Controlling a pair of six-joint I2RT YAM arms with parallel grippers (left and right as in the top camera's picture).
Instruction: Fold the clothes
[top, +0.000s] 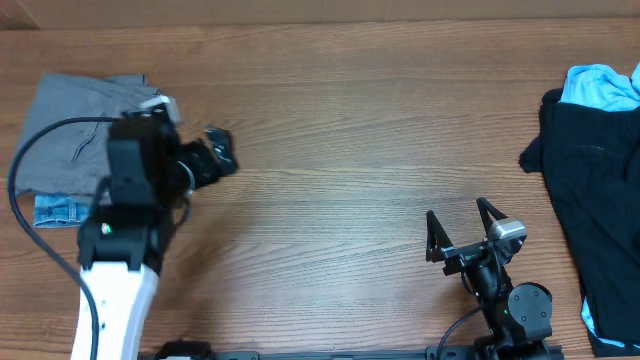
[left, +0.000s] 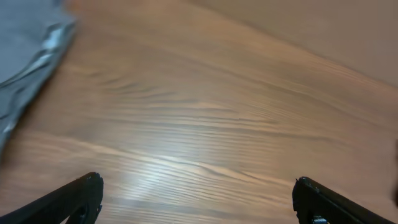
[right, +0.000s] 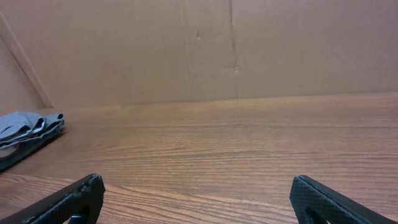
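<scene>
– Black left gripper (top: 222, 150): jaws wide, empty, pointing right over bare table (top: 340, 130)
– Shorts?
– Grey shorts (top: 75, 130) just left of it, behind the wrist, on blue denim (top: 55, 210). Arm hides their long axis
– Right gripper (top: 460, 222)?
– Spread, empty, well apart. Left arm is nearer, forearm up from the near edge, wrist turned away from the pile

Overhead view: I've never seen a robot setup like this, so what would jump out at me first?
Probably the robot itself: its left gripper hangs open beside the grey shorts at the left edge of the table, and its right gripper stands open near the front. Next comes the dark pile on the right, a black garment with a light blue cloth at its far end.
</scene>
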